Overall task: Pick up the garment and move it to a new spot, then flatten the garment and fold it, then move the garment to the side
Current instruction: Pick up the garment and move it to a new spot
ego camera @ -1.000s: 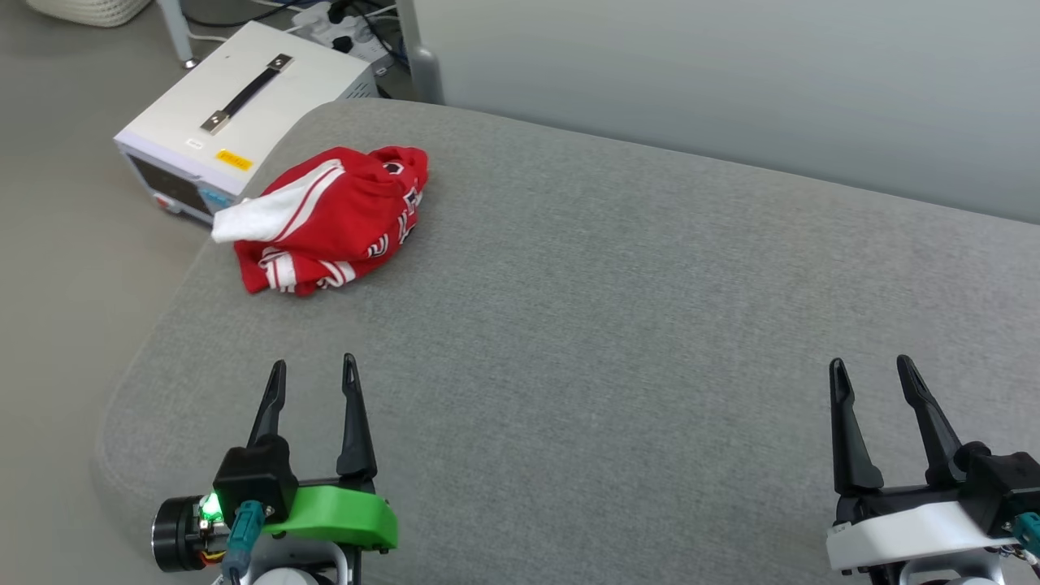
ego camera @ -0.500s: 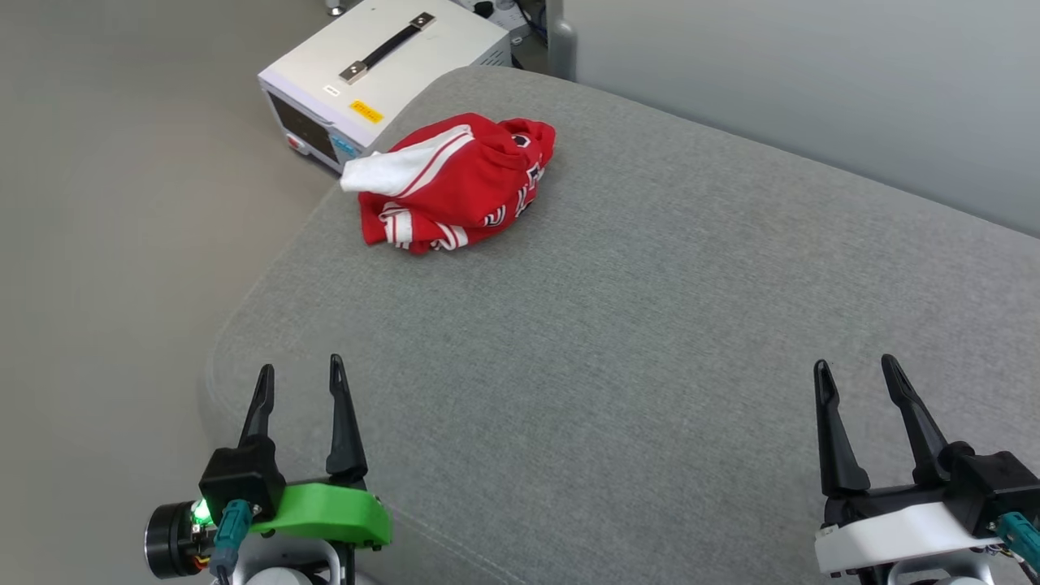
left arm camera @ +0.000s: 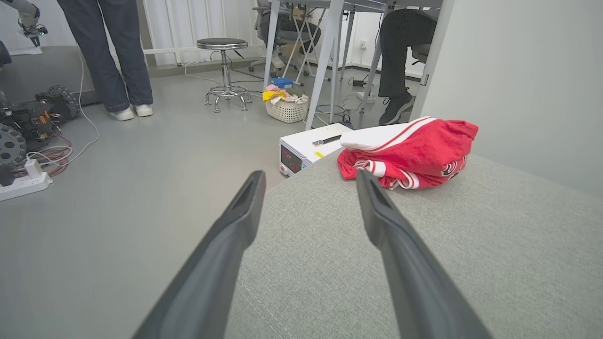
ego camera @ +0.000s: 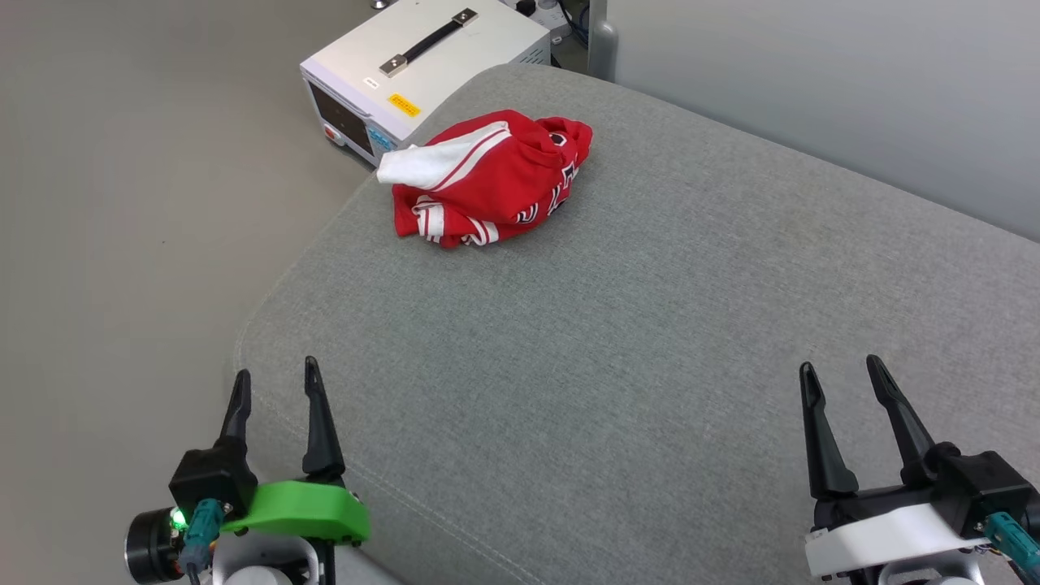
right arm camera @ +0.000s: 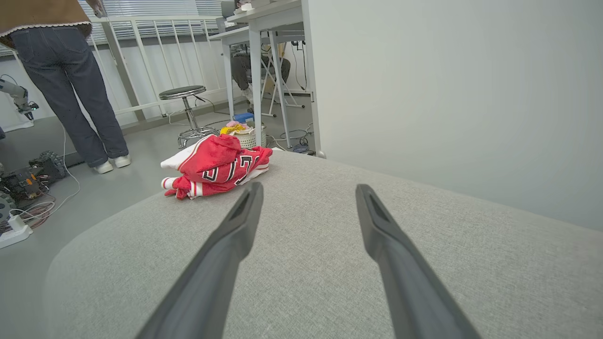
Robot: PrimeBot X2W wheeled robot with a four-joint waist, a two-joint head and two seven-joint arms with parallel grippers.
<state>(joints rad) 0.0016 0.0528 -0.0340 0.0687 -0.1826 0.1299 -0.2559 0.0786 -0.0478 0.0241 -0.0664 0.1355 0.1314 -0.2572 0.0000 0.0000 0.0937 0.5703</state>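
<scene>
Garment [ego camera: 491,179] lies bunched in a heap on the grey cushion [ego camera: 650,341], at its far left corner and close to the edge. It has a red body, and one white sleeve sticks out to the left. Striped trim shows along the near side of the heap, and bits of a black, white-edged number show on the right side. It is not flattened and not folded.

Left gripper [ego camera: 275,370] hangs over the near left corner of the cushion, jaws spread with nothing between them, well apart from the garment. Right gripper [ego camera: 838,364] is over the near right part of the cushion, jaws also spread and empty, well apart from the garment. Both point away from the robot across the cushion.

A white box [ego camera: 431,57] with a black handle sits on the floor [ego camera: 122,203] just past the cushion corner, right behind the garment. A pale wall panel [ego camera: 812,81] runs along the cushion's far side.

From the left wrist, further back on the floor: a person [left arm camera: 115,52] in dark jeans and white shoes, a round stool [left arm camera: 224,70], and a white basket [left arm camera: 287,110] of coloured cloth beside a desk leg.
</scene>
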